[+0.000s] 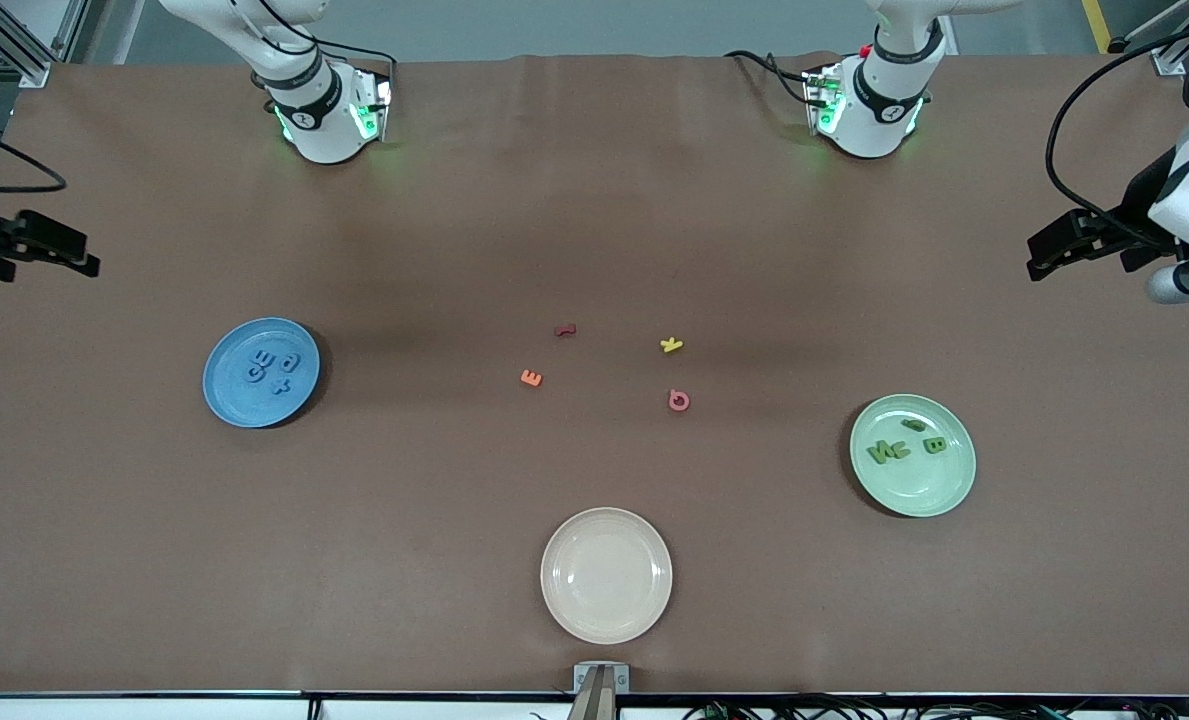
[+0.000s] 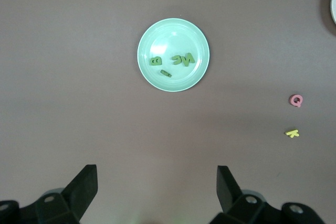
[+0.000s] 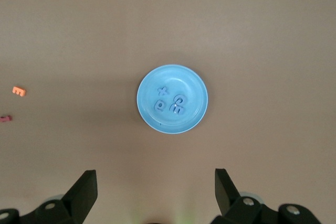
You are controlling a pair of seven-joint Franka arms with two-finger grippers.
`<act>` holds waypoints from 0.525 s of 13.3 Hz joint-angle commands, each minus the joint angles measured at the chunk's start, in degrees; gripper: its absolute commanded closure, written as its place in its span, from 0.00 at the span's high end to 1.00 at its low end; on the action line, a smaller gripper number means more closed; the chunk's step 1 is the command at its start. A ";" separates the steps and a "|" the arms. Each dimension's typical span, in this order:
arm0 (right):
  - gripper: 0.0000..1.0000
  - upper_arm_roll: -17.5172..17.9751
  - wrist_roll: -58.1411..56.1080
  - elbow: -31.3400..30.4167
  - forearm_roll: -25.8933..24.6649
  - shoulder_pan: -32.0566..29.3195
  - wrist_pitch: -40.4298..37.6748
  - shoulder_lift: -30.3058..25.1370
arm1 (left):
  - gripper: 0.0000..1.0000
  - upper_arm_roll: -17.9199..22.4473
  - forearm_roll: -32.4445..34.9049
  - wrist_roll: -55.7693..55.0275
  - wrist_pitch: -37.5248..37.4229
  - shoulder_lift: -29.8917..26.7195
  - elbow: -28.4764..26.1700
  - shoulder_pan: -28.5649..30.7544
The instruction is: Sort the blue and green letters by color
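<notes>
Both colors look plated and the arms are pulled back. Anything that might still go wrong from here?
1. Green letters lie bunched, some touching, on the green plate; another pick there might drag a neighbour off.
2. Blue letters match the blue plate, so a count could miss one.
3. The orange E, red letter, yellow K and pink Q lie mid-table; the open left gripper or right gripper might wrongly collect them.

Cream plate (image 1: 606, 575); orange E (image 1: 531, 377), yellow K (image 1: 671, 345)
</notes>
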 commanded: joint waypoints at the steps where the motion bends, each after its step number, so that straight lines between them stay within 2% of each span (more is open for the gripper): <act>1: 0.99 0.18 1.73 3.06 -1.52 1.00 -0.80 1.96 | 1.00 0.00 -0.64 0.84 -0.10 -1.25 -0.12 0.19; 7: 1.00 0.18 1.03 4.91 -1.26 0.91 -0.97 1.96 | 1.00 0.00 -0.64 0.84 -0.11 -1.34 -0.12 0.28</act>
